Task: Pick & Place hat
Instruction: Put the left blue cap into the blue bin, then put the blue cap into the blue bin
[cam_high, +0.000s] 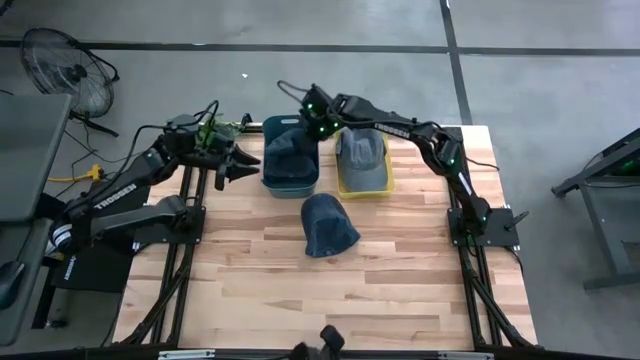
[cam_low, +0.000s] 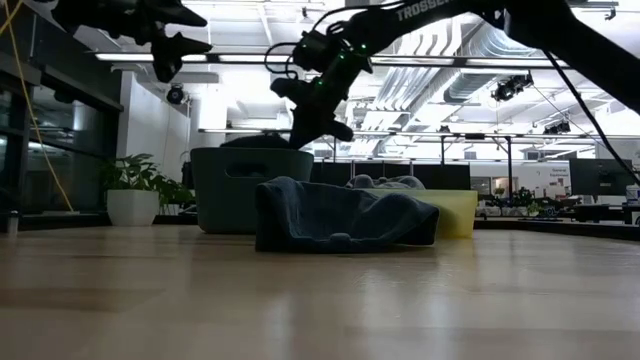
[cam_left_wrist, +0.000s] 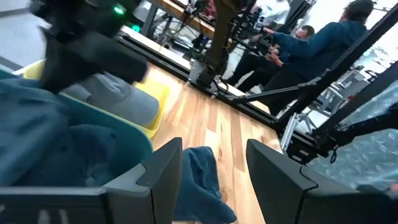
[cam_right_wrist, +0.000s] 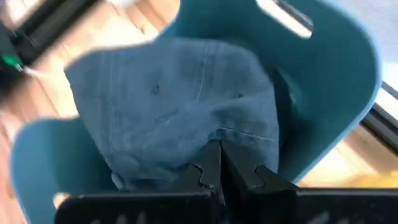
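Three hats show. A dark blue hat lies on the table by its brim and crown, near the middle. A lighter blue hat sits inside the teal bin. A grey hat fills the yellow bin. My right gripper is shut and hangs over the teal bin's far right part, its tips close to the lighter blue hat. My left gripper is open, raised just left of the teal bin. My right gripper points down from above, and its shut fingertips stand at a crease of the lighter blue hat in the teal bin. Whether they touch or pinch the cloth, I cannot tell. No cloth shows between the fingers.
The two bins stand side by side at the table's far edge, teal left, yellow right. Bare wood lies in front of and beside the dark blue hat. People sit in the room beyond the table's right side. A fan stands on the floor, far left.
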